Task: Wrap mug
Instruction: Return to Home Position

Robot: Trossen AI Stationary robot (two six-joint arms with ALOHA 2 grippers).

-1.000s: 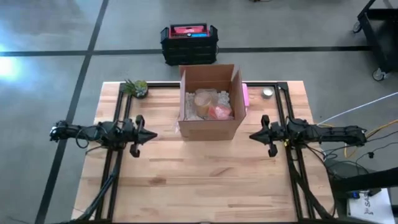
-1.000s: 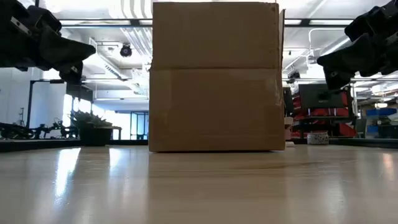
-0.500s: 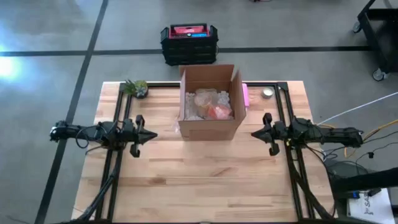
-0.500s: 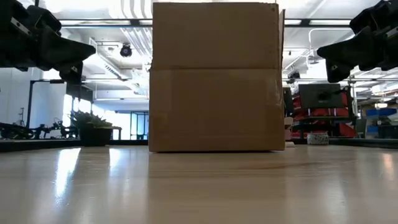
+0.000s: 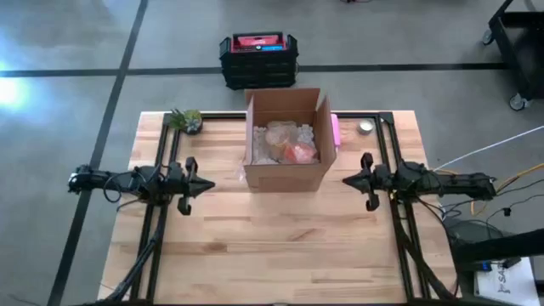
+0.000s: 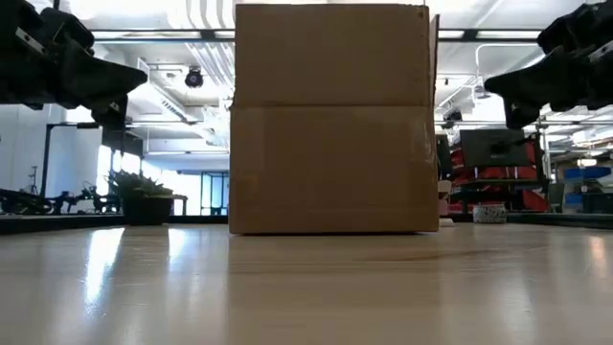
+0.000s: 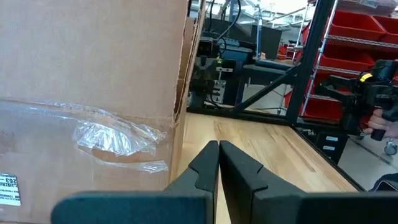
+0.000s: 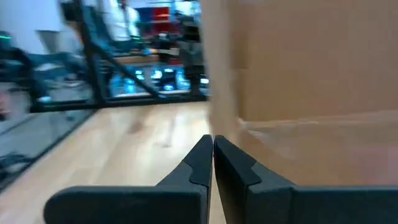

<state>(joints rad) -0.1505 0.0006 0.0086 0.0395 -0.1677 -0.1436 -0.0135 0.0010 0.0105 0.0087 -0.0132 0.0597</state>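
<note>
Left gripper, closed, faces box bearing an unreadable white label.

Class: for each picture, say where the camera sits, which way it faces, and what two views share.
High: above the table, facing obliquely down; left gripper and right gripper flank the box.
Low: table height, facing level across; box central, arms at upper corners.
Left wrist: on the left arm, facing the box past shut fingers.
Right wrist: same, from the box's other side.
Shared: all show the box.
</note>
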